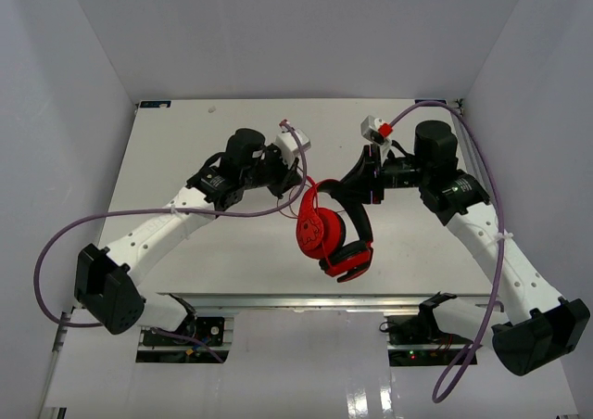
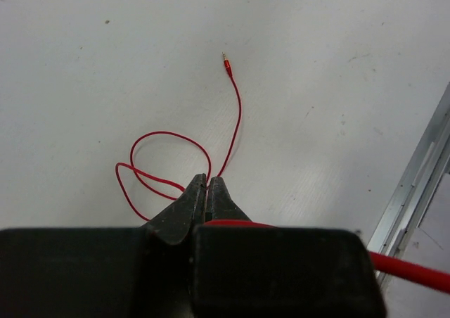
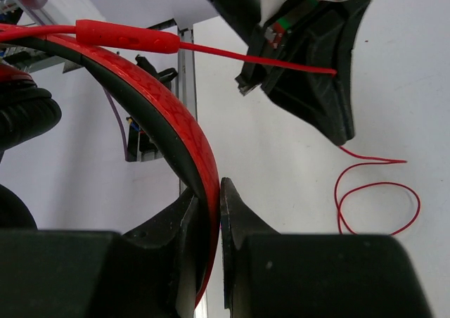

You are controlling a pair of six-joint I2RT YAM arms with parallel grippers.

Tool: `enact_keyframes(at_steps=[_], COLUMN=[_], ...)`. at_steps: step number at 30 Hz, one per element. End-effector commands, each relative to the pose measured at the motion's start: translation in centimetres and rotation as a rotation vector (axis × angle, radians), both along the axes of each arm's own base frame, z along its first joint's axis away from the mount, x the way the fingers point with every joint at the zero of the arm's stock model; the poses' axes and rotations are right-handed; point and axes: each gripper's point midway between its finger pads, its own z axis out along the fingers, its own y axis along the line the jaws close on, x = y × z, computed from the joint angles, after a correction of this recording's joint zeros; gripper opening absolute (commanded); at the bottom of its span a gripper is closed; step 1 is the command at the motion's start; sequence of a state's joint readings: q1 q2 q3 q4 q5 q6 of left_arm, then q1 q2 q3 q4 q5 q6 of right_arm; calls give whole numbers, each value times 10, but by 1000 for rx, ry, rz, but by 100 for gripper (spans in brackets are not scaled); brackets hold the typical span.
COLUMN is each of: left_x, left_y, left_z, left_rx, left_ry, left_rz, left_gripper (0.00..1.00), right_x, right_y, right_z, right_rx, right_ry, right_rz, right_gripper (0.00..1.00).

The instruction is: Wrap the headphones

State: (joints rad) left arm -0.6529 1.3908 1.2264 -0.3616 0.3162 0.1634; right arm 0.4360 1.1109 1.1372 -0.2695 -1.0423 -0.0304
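The red headphones (image 1: 315, 226) hang above the middle of the table, earcups down. My right gripper (image 1: 358, 184) (image 3: 211, 189) is shut on the headphones' black-and-red headband (image 3: 172, 110). The thin red cord (image 3: 281, 60), with its inline remote (image 3: 126, 36), runs taut from the headphones across to my left gripper (image 1: 296, 187) (image 2: 207, 180). That gripper is shut on the cord. Beyond its tips the rest of the cord (image 2: 151, 167) lies in loose loops on the table and ends in the plug (image 2: 226, 64).
A metal rail (image 1: 296, 300) (image 2: 415, 184) runs along the table's near edge. White walls enclose the table on three sides. Purple robot cables (image 1: 56, 243) (image 1: 491, 317) trail from both arms.
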Motion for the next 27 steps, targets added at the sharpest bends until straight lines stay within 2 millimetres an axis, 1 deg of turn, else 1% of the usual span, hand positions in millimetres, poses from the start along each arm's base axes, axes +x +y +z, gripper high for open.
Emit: enact_keyframes(at_steps=[1,2,5,6,7,9,18,20,23,26,27], left_x=[-8,-10,-15,-16,-19,-22,-20,-19,-15,-12,-11], left_y=[3,5,4,3,3,-3,-26,-29,-35,-40,-43], left_z=[41,42,54,55,50,58,45,44,38,36,33], left_rx=[-214,-237,-339,-366,-377,-447,-633,-654,-669,-690,-691], left_ry=[-53,-45,-57,-56,-42,-47,-51,-62,-82,-113,-117], left_rz=[15,19,14,13,7,-22,-111,-129,-152,-167,-168], left_gripper=[7,8,15,18,18,21,36,43,50,55,57], right_x=[-8,-6,-1,0,1,2,19,24,30,36,38], right_y=[-9,-11,-16,-17,-18,-19,-25,-27,-29,-30,-30], right_z=[50,53,59,62,64,67,96,102,111,117,118], right_rx=[80,82,90,93,96,105,162,170,183,191,194], right_ry=[-76,-78,-75,-72,-64,-55,1,4,12,28,38], right_rz=[0,-12,-37,-43,-50,-60,-140,-162,-194,-220,-231], right_gripper=[8,8,8,8,8,8,8,8,8,8,8])
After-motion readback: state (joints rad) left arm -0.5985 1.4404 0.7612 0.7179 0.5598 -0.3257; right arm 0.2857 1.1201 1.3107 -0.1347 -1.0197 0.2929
